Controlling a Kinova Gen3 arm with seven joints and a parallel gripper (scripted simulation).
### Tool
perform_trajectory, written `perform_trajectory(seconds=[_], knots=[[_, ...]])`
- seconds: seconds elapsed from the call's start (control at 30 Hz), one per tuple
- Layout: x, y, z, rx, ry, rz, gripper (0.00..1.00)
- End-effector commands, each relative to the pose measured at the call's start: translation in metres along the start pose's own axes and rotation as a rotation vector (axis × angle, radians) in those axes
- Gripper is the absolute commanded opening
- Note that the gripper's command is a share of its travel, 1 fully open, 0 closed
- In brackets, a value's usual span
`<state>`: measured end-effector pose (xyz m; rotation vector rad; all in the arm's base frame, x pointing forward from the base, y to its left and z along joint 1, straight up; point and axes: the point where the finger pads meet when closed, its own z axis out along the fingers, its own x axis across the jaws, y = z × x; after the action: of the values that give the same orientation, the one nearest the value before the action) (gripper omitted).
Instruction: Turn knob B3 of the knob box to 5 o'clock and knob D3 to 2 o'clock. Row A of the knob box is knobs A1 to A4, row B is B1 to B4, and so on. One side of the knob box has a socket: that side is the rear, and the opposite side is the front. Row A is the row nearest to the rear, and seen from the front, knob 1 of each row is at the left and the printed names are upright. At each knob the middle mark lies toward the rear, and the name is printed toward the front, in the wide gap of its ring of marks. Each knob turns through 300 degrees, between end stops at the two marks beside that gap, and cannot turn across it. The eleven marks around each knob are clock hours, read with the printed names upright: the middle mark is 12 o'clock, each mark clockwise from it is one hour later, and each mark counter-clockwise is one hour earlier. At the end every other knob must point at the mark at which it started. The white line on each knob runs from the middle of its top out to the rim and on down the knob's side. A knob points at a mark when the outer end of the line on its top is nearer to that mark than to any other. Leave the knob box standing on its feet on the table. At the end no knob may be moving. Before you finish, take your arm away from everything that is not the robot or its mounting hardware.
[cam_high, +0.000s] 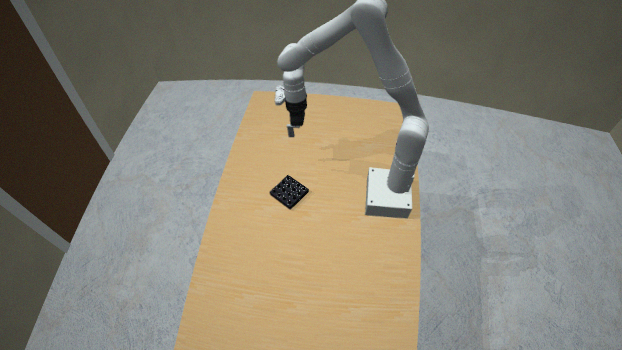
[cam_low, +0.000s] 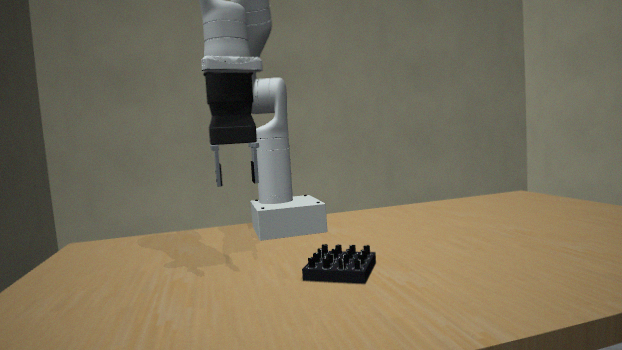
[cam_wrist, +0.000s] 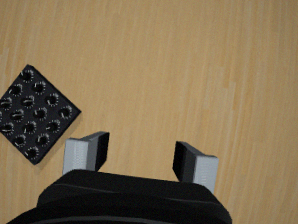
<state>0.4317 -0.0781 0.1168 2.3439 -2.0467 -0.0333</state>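
Note:
The black knob box rests flat on the wooden table top. Its upper face carries upright black knobs in a four-by-four grid. It is turned like a diamond in the top view and the wrist view, where its left corner is cut off. Printed names, the socket and the exact pointing of the knobs B3 and D3 are too small to read. My gripper is open and empty, pointing down. It hangs high above the table, off to one side of the box, which lies left of the fingers in the wrist view.
The arm's pale base block stands to the right of the box in the top view and behind it in the exterior view. The wooden table top has a near edge at the lower right of the exterior view.

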Motion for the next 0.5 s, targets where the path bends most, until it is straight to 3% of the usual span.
perform_trajectory(seconds=[0.0,0.47], knots=[[-0.003,-0.001,0.0,-0.001,0.0,-0.006,1.0],[-0.015,-0.004,0.008,0.002,-0.002,0.039,1.0]])
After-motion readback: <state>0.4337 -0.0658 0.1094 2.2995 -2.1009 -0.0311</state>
